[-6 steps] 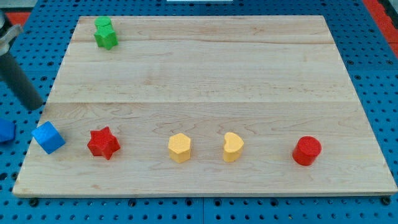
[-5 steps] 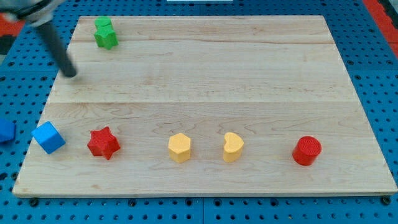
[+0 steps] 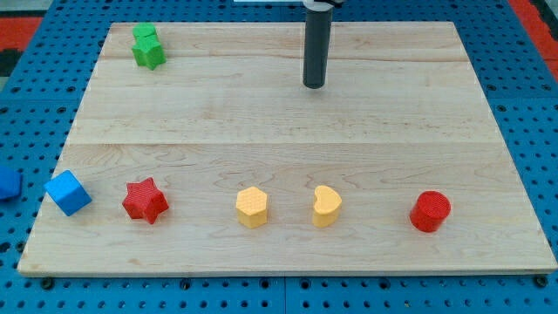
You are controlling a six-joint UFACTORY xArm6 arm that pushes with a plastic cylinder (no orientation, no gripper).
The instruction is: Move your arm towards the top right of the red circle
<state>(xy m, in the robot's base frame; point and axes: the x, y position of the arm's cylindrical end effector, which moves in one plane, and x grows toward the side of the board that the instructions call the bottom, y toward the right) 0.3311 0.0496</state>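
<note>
The red circle [image 3: 430,211] sits on the wooden board [image 3: 288,131] near the view's bottom right. My tip [image 3: 314,85] is on the board in the upper middle, well up and to the left of the red circle, touching no block. The dark rod rises from it to the view's top edge.
Along the bottom row stand a blue cube [image 3: 67,193], a red star [image 3: 145,201], a yellow hexagon [image 3: 252,207] and a yellow heart [image 3: 327,206]. Two green blocks [image 3: 146,45] sit at the top left. Another blue block [image 3: 8,183] lies off the board at the left.
My tip has swept from the board's left edge up and across to the right, into the upper middle of the board. No block has moved.
</note>
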